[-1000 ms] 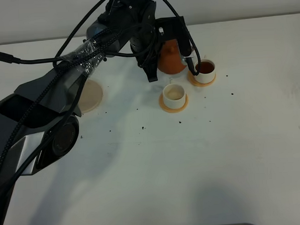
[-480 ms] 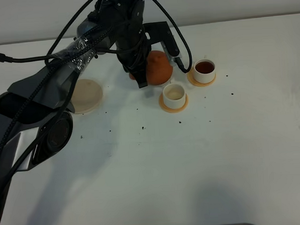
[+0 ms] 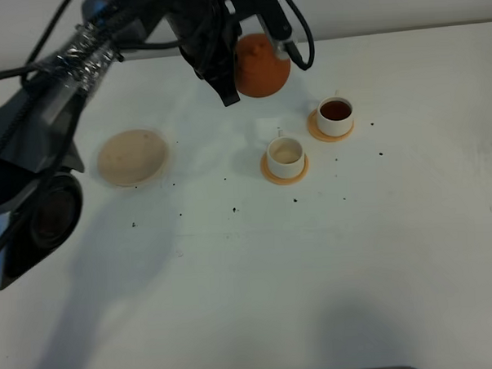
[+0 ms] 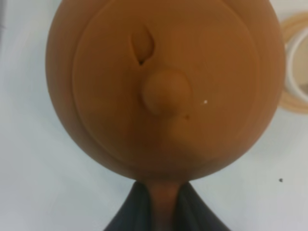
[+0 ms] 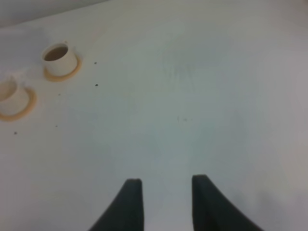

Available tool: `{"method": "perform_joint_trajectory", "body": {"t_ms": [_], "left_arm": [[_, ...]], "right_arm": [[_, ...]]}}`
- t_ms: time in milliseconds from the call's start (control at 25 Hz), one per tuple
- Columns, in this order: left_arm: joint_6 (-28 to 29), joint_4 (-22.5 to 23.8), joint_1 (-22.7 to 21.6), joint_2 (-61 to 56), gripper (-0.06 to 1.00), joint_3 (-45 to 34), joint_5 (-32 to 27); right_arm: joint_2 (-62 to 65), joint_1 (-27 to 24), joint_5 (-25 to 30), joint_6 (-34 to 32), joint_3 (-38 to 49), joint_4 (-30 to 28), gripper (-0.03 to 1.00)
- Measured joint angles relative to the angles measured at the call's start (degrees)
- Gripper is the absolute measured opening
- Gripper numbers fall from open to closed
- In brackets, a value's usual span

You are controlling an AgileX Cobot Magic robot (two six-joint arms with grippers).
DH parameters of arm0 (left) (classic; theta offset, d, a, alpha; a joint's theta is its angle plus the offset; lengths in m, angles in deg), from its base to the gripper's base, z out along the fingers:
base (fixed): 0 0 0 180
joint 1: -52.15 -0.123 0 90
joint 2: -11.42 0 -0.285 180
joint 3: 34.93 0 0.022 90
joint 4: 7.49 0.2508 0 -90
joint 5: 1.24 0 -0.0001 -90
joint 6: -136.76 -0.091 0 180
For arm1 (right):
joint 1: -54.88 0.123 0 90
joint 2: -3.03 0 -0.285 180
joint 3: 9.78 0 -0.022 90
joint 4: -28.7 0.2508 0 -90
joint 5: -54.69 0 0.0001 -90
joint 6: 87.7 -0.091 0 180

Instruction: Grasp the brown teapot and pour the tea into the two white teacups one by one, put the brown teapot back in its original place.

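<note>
We see the left gripper (image 3: 225,86) clenched on the teapot (image 3: 261,65), its two dark fingers (image 4: 130,211) pinching the handle (image 4: 164,204) from both sides. The round body juts out past the fingertips, on the side toward the cups. The teapot sits up by the far edge of the table (image 3: 380,252), behind both cups and touching neither.

In the left wrist view the lid (image 4: 163,86) faces the camera, knob (image 4: 166,91) at the middle. The pot's long line therefore runs from the gripped handle straight out and away from the gripper. We cannot make out the spout for sure in either view.

A second ago the teapot hung right beside the far cup (image 3: 335,115), leaning over it. Half a second ago it was just behind the near cup (image 3: 285,154). Now it is well back from both. The far cup holds dark tea as before; the near cup is pale inside. The saucer (image 3: 131,157), earlier half hidden by the arm, now shows whole and bare.

The right gripper (image 5: 163,202) stands released, jaws apart over bare table.
</note>
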Motion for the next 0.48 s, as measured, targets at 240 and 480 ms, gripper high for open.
{"method": "perform_joint_trajectory", "body": {"t_ms": [240, 480], "left_arm": [[-0.62, 0.65, 0.0, -9.21, 0.11, -12.35, 0.05], [-1.56, 1.6, -0.47, -14.41, 0.11, -23.53, 0.01]], "right_arm": [[0.0, 0.0, 0.0, 0.0, 0.0, 0.0, 0.24], [0.0, 0.0, 0.0, 0.0, 0.0, 0.0, 0.24]]}}
